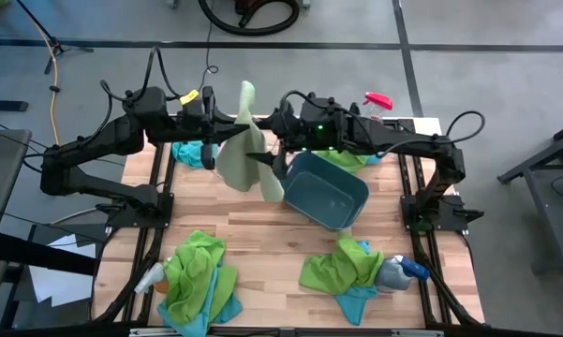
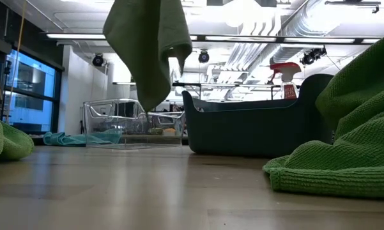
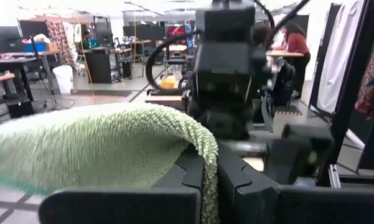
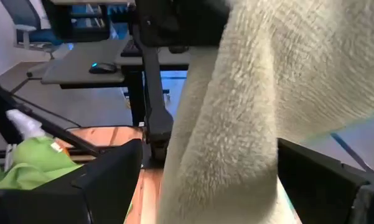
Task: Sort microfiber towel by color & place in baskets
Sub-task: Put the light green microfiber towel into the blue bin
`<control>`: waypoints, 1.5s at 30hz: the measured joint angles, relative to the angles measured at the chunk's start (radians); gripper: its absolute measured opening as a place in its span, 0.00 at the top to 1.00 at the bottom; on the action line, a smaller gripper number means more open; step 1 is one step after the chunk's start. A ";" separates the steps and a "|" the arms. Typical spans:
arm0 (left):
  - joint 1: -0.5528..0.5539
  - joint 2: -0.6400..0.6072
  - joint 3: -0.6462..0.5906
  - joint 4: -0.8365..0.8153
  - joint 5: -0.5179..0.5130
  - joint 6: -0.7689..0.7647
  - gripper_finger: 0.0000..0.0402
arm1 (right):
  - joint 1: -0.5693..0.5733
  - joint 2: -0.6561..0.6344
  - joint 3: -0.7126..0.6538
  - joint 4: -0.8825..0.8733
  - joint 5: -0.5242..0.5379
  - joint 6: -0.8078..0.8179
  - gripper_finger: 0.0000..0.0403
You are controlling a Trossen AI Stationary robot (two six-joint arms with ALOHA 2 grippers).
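Above the worktop's twelve o'clock edge, I'm holding a green towel (image 1: 242,150) aloft, left gripper (image 1: 227,124) jaws clamped on it, right gripper (image 1: 265,140) jaws spread around it. I'm judging a clean handover, then lowering toward the teal basket (image 1: 326,192) at three o'clock.

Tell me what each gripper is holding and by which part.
Left gripper pinches the hanging pale green microfiber towel by a fold near its top edge. The right gripper straddles the same towel lower down; a grip cannot be told.
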 joint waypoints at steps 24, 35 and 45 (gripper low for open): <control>0.000 0.000 0.000 0.022 0.032 0.002 1.00 | -0.006 0.079 0.000 0.215 -0.101 0.069 0.95; 0.000 -0.010 0.048 -0.024 -0.040 -0.037 0.85 | -0.031 0.036 -0.001 0.125 -0.106 0.014 0.99; 0.000 -0.080 0.089 -0.222 -0.151 0.010 0.56 | -0.085 -0.107 -0.001 -0.127 -0.004 -0.076 1.00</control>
